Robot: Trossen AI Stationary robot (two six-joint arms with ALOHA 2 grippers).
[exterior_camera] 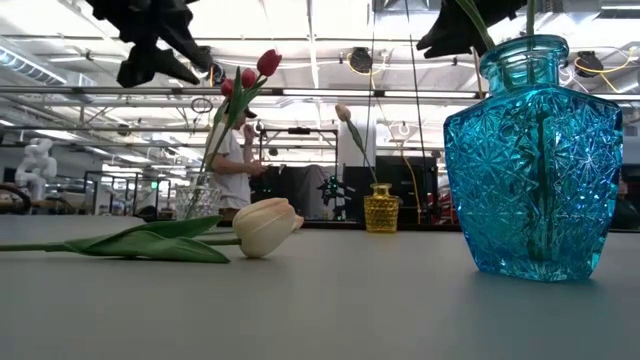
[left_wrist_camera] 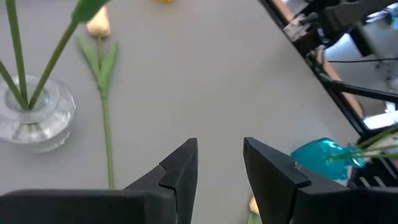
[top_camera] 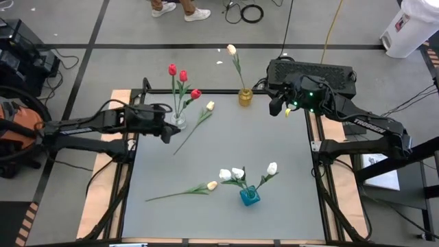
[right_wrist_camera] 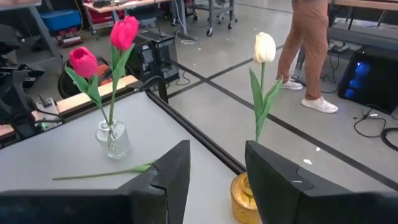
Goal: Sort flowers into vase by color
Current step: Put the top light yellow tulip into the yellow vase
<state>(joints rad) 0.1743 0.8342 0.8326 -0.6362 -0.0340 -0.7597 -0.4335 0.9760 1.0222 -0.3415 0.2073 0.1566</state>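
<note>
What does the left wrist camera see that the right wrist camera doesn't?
Only the left wrist view shows the blue vase with its white flowers and a cream tulip lying on the table. Only the right wrist view shows the yellow vase, its cream flower, and a person's legs. Both show the clear vase and open fingers.

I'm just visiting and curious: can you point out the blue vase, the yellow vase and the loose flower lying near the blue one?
Blue vase (exterior_camera: 533,150), low view, on its cut-glass front.
Yellow vase (top_camera: 245,97), high view, on its body.
Loose flower (exterior_camera: 263,227), low view, on its cream head.
</note>
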